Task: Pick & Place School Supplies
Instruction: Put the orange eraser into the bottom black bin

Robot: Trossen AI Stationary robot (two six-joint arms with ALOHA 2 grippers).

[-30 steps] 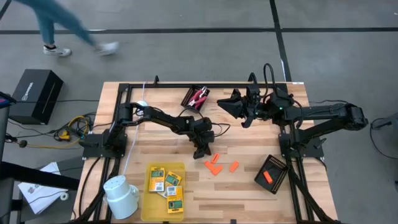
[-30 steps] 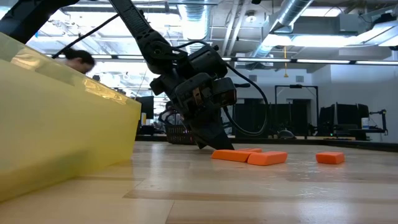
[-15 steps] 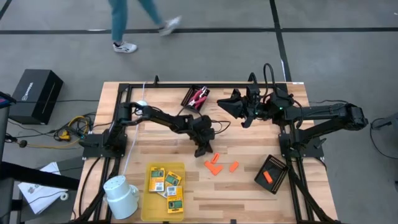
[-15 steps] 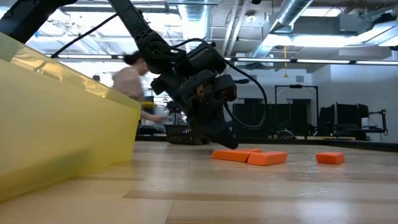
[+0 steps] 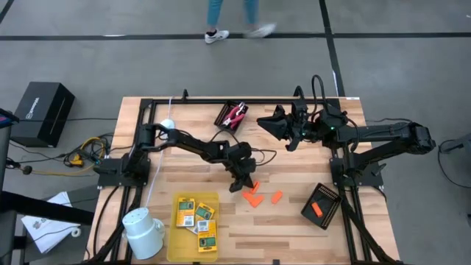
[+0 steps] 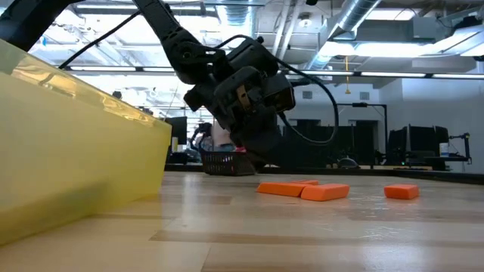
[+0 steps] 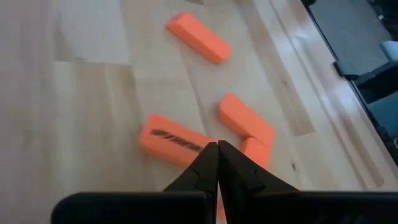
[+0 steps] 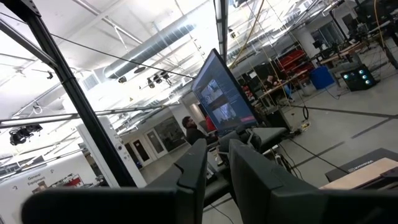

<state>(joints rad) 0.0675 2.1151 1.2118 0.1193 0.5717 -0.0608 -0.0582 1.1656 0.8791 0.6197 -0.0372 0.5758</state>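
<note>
Four stubby orange pieces [image 5: 255,199] lie flat on the wooden table right of centre; they also show in the low view [image 6: 302,190]. The left wrist view shows several of them [image 7: 175,138]. My left gripper [image 5: 248,184] is shut, its tips [image 7: 217,145] just over the pieces. Several yellow-and-green packets [image 5: 197,215] lie in the yellow tray [image 5: 176,243]. The red/pink-handled tool [image 5: 235,115] lies in a black basket at the far edge. My right gripper [image 5: 288,135] is raised at the far right, slightly open and empty [image 8: 216,163]. My left gripper points its shut fingers down at a slant over the long orange piece [image 7: 163,135] and a smaller one [image 7: 255,152]. I cannot tell whether the tips touch either. The pieces lie flat on the table.
A black tray [image 5: 327,197] at the near right holds one orange piece [image 5: 317,209]. A white mug [image 5: 143,232] lies at the near left beside the yellow tray. A small white disc [image 5: 168,123] lies far left. A person's legs [image 5: 232,18] pass beyond the far edge.
My left gripper has moved a little toward the table's right and near edges, closer to the orange pieces, and has tipped and lifted slightly. The orange pieces have stayed where they were. The person has walked rightward beyond the far edge.
</note>
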